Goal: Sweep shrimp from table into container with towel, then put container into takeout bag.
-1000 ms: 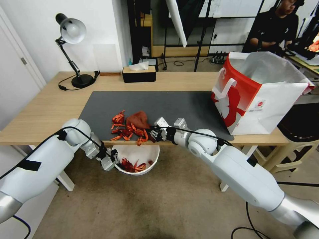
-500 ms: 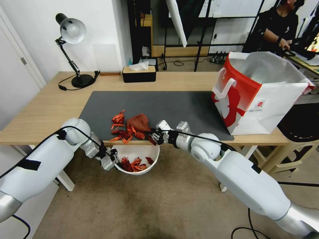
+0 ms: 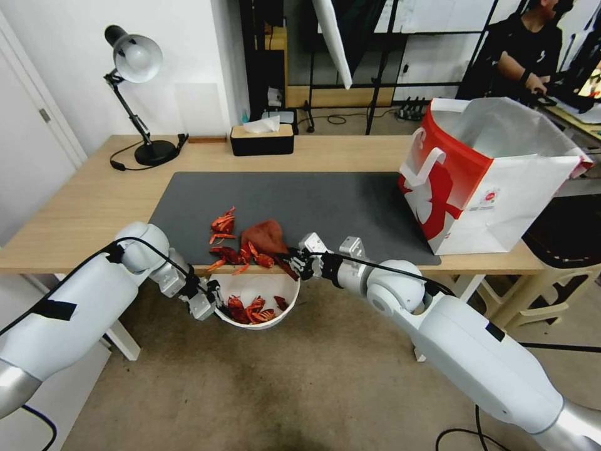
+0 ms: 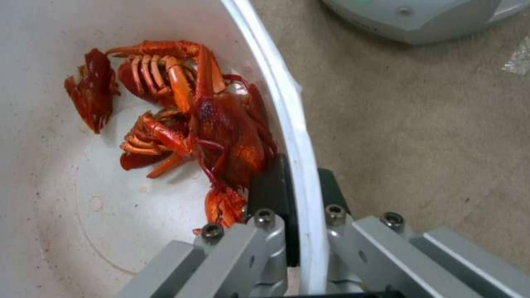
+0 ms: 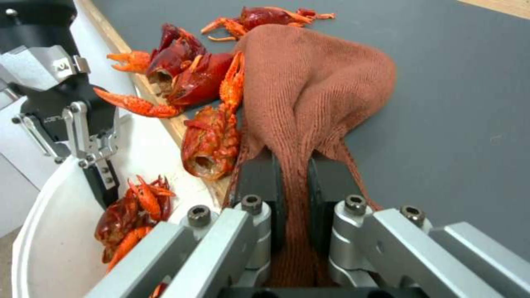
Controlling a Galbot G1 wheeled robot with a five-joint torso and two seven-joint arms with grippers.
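Several red-orange shrimp (image 3: 233, 245) (image 5: 196, 89) lie on the dark mat at the table's (image 3: 87, 207) front edge. Behind them the rust-brown towel (image 3: 266, 235) (image 5: 309, 87) rests on the mat, with my right gripper (image 3: 293, 262) (image 5: 295, 182) shut on its near end. Below the table edge my left gripper (image 3: 216, 304) (image 4: 298, 194) is shut on the rim of the white container (image 3: 266, 289) (image 4: 287, 103) (image 5: 49, 215). More shrimp (image 3: 253, 309) (image 4: 193, 124) lie inside the container. The red and white takeout bag (image 3: 494, 175) stands open at the table's right end.
A black desk lamp (image 3: 134, 94) and a black tissue box (image 3: 261, 138) stand along the far side of the table. The mat (image 3: 325, 200) between the towel and the bag is bare. Concrete floor lies under the container.
The towel and my right gripper have drawn back toward the table's front edge. Shrimp have dropped from the edge into the container, so fewer lie on the mat.
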